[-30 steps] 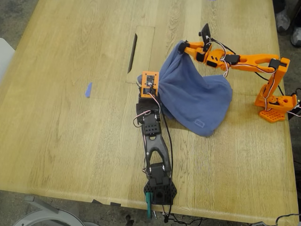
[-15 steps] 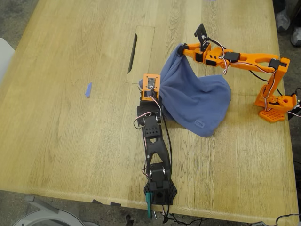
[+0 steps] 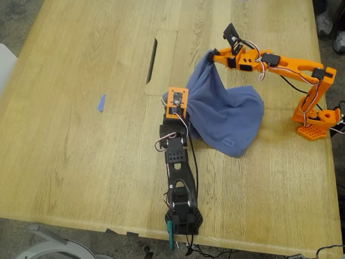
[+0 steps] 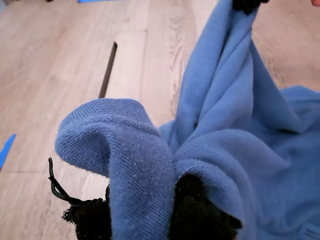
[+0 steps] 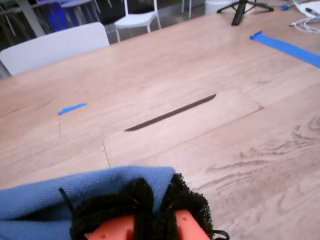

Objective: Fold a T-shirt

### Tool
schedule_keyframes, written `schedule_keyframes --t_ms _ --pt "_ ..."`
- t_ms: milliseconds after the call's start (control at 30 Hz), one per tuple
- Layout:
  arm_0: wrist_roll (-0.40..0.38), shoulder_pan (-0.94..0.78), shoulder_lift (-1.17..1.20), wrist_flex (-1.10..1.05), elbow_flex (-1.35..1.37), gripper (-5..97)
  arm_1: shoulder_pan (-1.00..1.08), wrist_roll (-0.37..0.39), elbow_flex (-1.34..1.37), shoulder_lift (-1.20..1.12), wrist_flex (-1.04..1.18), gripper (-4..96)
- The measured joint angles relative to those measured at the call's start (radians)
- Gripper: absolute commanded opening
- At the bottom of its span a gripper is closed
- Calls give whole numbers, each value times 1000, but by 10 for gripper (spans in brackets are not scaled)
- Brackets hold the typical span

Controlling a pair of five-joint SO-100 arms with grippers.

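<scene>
A: Gripper one first — what has my first gripper got?

B: It is clamped on a hemmed edge of the T-shirt; in the first wrist view the blue cloth folds over its black padded fingers. In the exterior view this is the black arm's gripper, reaching up from the near edge of the counter.

A: And my second gripper?

B: It is closed on another bunch of the same T-shirt, lifted clear of the counter. That is the orange arm, coming in from the exterior view's right.

A: Where does the T-shirt sit overall?

B: It hangs stretched between the two grippers, and the rest sags in a heap on the counter toward the exterior view's right, between the black arm and the orange arm's base.

A: Anything else around?

B: A long dark slot lies in the counter just beyond the T-shirt. A small strip of blue tape lies well apart, toward the exterior view's left.
</scene>
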Motion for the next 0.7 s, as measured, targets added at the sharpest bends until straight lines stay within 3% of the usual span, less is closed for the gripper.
schedule_keyframes --t_ms 433,700 --pt "0 98 130 304 -54 -1 -2 -6 -97 147 495 4" --pt "0 146 143 397 -87 -1 -2 -8 -107 224 653 2"
